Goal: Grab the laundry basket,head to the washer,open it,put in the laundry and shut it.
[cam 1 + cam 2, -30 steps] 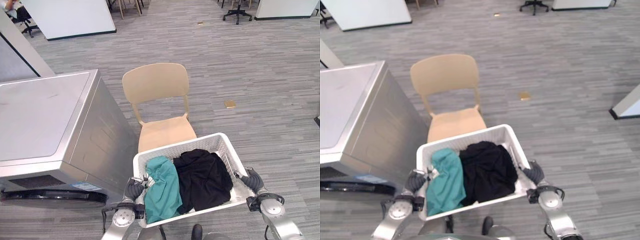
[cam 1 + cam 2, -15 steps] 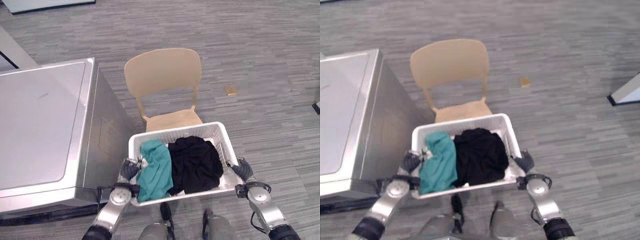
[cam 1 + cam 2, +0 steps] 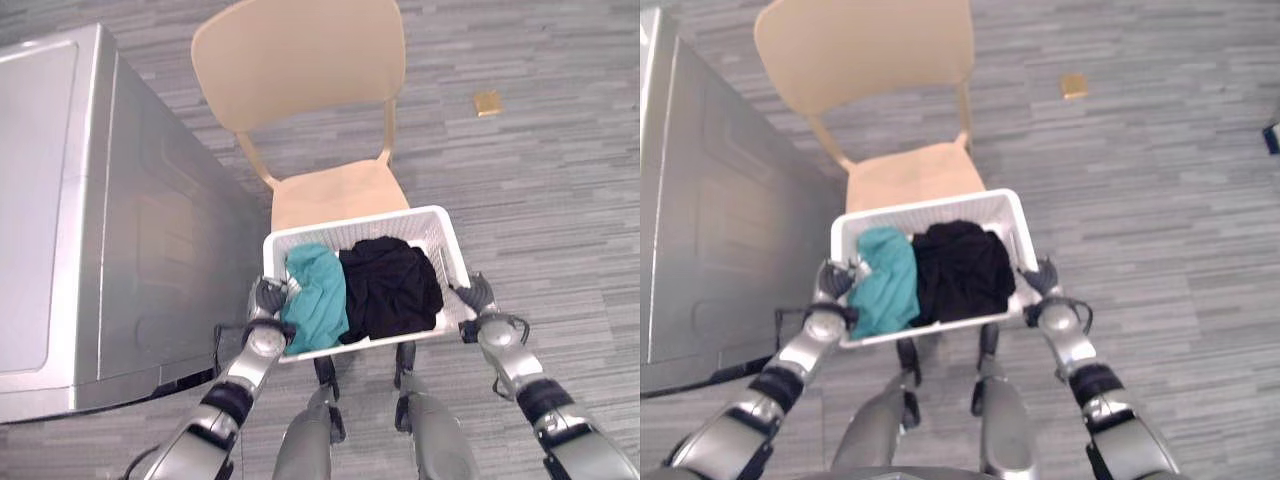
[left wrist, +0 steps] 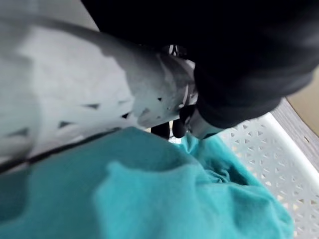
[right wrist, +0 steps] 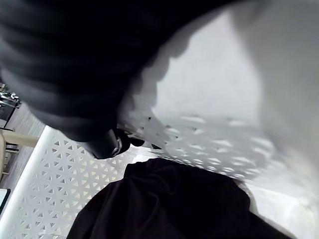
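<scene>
Between left hand (image 3: 268, 298) and right hand (image 3: 479, 297), both clamped on it, the laundry basket (image 3: 437, 227).

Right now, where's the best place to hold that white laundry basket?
By the rims of its two short ends, one hand from each side, as the left hand and right hand do on the laundry basket. The long shape stays level that way.

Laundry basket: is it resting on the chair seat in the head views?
No, the laundry basket is held off the chair seat between the left hand and right hand, nearer the robot.
</scene>
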Tool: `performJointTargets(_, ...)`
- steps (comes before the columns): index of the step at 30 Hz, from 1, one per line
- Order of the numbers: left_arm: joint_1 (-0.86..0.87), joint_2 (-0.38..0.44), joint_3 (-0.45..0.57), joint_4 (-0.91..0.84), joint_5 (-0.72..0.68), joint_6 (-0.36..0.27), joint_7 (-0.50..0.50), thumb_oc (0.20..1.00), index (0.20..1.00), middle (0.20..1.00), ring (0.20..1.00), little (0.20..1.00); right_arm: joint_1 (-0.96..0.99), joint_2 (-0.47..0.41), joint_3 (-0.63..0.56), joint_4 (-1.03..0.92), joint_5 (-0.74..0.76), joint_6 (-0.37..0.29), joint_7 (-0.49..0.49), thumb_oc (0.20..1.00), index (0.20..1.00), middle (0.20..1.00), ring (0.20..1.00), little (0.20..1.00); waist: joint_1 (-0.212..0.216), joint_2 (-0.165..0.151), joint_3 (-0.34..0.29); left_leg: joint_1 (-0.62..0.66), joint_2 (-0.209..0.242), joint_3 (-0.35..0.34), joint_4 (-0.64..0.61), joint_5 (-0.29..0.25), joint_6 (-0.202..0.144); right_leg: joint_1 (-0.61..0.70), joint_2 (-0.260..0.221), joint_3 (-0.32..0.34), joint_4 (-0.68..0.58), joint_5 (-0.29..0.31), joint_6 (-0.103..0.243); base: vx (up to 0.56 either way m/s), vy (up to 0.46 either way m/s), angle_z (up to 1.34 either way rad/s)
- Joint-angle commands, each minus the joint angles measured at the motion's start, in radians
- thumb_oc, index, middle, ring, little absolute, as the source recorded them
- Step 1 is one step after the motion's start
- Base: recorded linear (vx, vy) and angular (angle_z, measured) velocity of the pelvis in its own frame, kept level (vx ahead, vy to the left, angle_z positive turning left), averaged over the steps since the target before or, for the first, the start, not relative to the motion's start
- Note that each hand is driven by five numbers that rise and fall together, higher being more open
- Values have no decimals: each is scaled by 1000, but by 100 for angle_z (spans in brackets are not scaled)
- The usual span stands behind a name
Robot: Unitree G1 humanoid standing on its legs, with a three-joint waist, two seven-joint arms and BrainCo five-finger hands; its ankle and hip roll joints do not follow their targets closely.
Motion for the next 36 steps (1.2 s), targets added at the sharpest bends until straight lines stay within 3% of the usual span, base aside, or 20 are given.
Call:
performJointTargets(1,-112,-3,-22,-69,21,-99,49,485,485,485,485,485,-92,80,61,-71,20,-94,-2,200,200,200,200,200,24,-44,-3,-67,-2,-50,80,-79,-49,-8,-58,29,88,-180,98,70,2,3)
performJointTargets(2,-113,-3,-19,-65,21,-102,58,583,583,583,583,583,-99,85,60,-66,23,-96,-9,200,200,200,200,200,26,-44,2,-66,-1,-52,79,-77,-51,-9,-58,28,88,-180,98,-9,8,4)
performJointTargets(3,-113,-1,-17,-63,26,-101,65,1000,1000,1000,1000,1000,-105,90,63,-64,27,-96,-12,200,200,200,200,200,27,-46,7,-66,-2,-53,79,-76,-51,-8,-59,28,88,-180,98,-68,23,5)
performJointTargets(4,-105,-4,-13,-69,24,-101,66,1000,1000,1000,1000,1000,-107,90,66,-62,25,-95,-11,297,297,297,297,297,28,-46,11,-78,-2,-47,80,-53,-44,-18,-61,25,83,-157,92,-59,26,4)
performJointTargets(5,-95,-3,-8,-72,23,-99,67,1000,1000,1000,1000,1000,-105,92,68,-63,25,-95,-10,520,520,520,520,520,30,-47,11,-75,-1,-47,78,-53,-45,-16,-62,26,83,-156,91,20,19,5)
performJointTargets(6,-94,-4,-9,-71,23,-99,67,1000,1000,1000,1000,1000,-104,93,68,-62,25,-95,-9,570,570,570,570,570,30,-45,8,-61,-1,-54,75,-75,-53,-5,-60,30,85,-177,98,104,19,3)
performJointTargets(7,-80,-3,-4,-78,23,-97,67,1000,1000,1000,1000,1000,-100,92,71,-65,22,-92,-7,1000,1000,1000,1000,1000,32,-45,7,-57,-1,-54,73,-76,-53,-1,-61,30,82,-177,97,40,39,8)
performJointTargets(8,-56,-3,10,-89,15,-99,64,1000,1000,1000,1000,1000,-93,89,69,-76,19,-90,-4,1000,1000,1000,1000,1000,38,-45,8,-61,-2,-45,73,-57,-47,-3,-64,26,76,-155,90,-39,40,8)
performJointTargets(15,48,24,57,-190,23,-108,26,1000,1000,1000,1000,1000,13,61,23,-135,19,-90,28,1000,1000,1000,1000,1000,41,-48,-3,-27,-4,-43,63,-64,-48,33,-65,23,74,-165,88,19,22,10)
performJointTargets(25,188,153,166,-422,48,-148,-84,1000,1000,1000,1000,1000,120,-78,-125,-261,29,-111,83,1000,1000,1000,1000,1000,46,-55,-24,7,-6,-34,71,-85,-49,70,-63,20,70,-169,90,16,2,2)
performJointTargets(26,251,173,220,-483,15,-166,-110,1000,1000,1000,1000,1000,166,-110,-166,-308,37,-119,110,1000,1000,1000,1000,1000,45,-56,-34,21,-6,-31,72,-89,-50,87,-58,20,57,-168,91,25,-24,-4)
performJointTargets(32,453,123,313,-498,-74,-155,-187,1000,1000,1000,1000,1000,348,-133,-271,-383,18,-112,165,1000,1000,1000,1000,1000,41,-54,-53,58,-3,-33,65,-91,-52,132,-54,13,43,-184,91,11,-33,-2)
performJointTargets(36,548,89,319,-443,-96,-131,-236,1000,1000,1000,1000,1000,426,-119,-293,-339,-24,-96,188,1000,1000,1000,1000,1000,39,-47,-67,91,-2,-41,57,-90,-50,162,-50,6,59,-204,89,-7,-60,3)
